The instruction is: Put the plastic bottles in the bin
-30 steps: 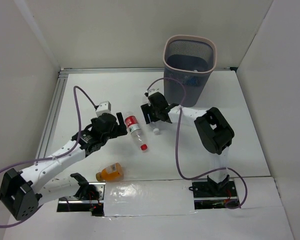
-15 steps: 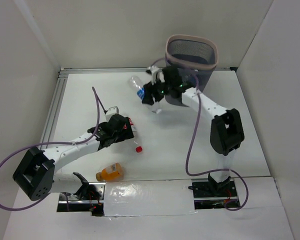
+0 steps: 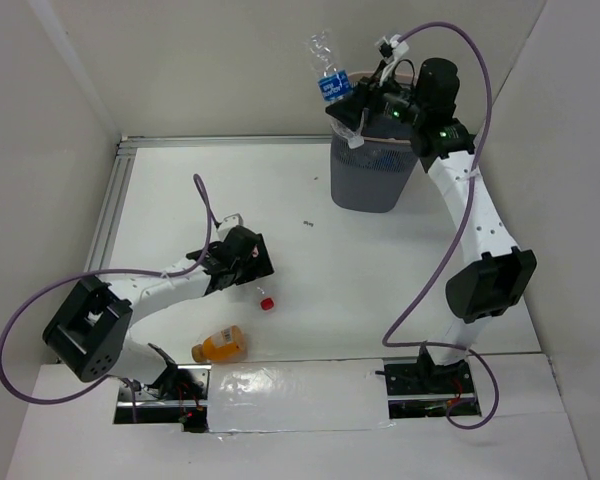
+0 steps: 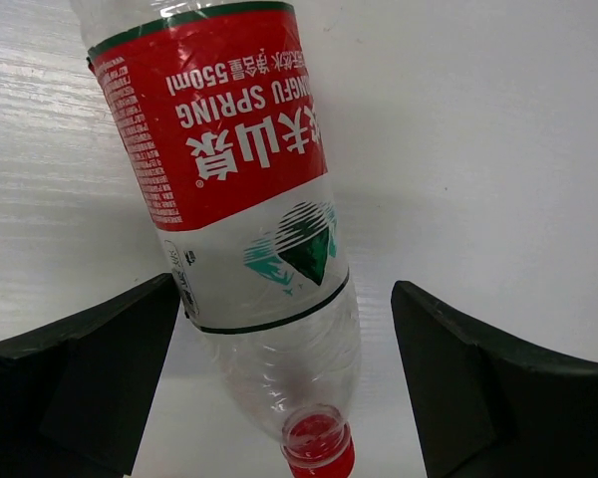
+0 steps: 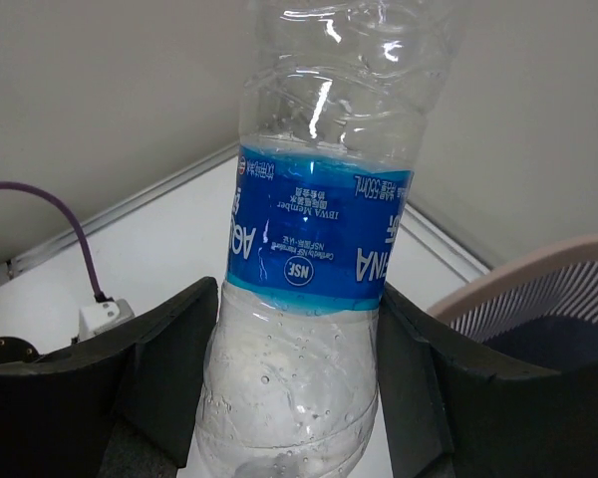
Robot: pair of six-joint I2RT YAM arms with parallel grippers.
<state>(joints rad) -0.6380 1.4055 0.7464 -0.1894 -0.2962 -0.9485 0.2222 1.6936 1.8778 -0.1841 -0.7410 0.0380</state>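
Right hand (image 5: 299,393) clenched on blue-label bottle (image 5: 319,249), one finger each side of clear lower body. Bottle tilted, held high over left rim of grey mesh bin (image 3: 372,185) at far side of counter (image 3: 380,290). Left hand (image 4: 284,319) released, spread wide, straddling red-label bottle (image 4: 234,169) lying flat on counter, not gripping. Orange-filled bottle (image 3: 220,344) lies near left arm base, apart.
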